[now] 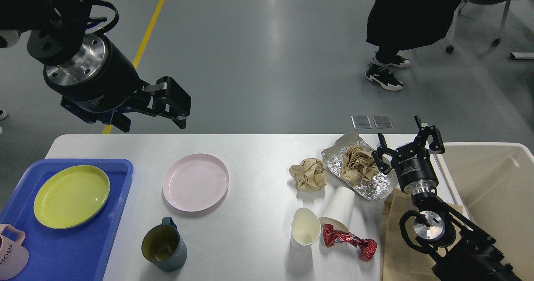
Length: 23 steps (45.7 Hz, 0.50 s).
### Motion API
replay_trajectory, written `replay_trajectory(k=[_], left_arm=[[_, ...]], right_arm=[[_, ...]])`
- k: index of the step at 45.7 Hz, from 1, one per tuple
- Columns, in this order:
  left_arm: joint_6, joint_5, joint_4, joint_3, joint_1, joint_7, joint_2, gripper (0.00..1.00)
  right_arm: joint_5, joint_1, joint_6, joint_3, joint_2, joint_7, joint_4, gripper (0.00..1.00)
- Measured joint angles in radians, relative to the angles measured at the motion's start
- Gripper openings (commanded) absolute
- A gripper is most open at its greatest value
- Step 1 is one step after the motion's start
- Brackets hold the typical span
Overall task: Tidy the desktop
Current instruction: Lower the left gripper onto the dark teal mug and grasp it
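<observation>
The white desktop [254, 231] carries a pink plate [195, 182], a dark teal mug [163, 244], a crumpled brown paper ball [308, 173], a foil sheet [375, 185] with crumpled paper on it, two paper cups [305, 227] [338, 206] and a red foil wrapper [350, 239]. My left gripper [177, 106] hangs high above the table's far left edge, open and empty. My right gripper [406, 145] points level beside the foil at the far right, open and empty.
A blue tray [104, 247] at the left holds a yellow plate [71, 195] and a pink "HOME" mug [10, 252]. A beige bin [496, 197] stands at the right, with a brown paper bag [394, 239] under my right arm. A person [411, 22] stands beyond the table.
</observation>
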Motion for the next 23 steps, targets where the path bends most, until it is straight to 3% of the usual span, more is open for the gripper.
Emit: replay_trajectory(k=[11,23], left_arm=[[-0.035,-0.027,-0.013,0.016,-0.024,-0.001,-0.017,0.96],[-0.034,-0.021,0.016,0.025,0.067,-0.001,-0.002,0.96]], right_arm=[[0.000,0.000,0.000,0.000,0.000,0.000,0.001,1.00],[0.000,0.000,0.000,0.000,0.000,0.000,0.002,1.00]])
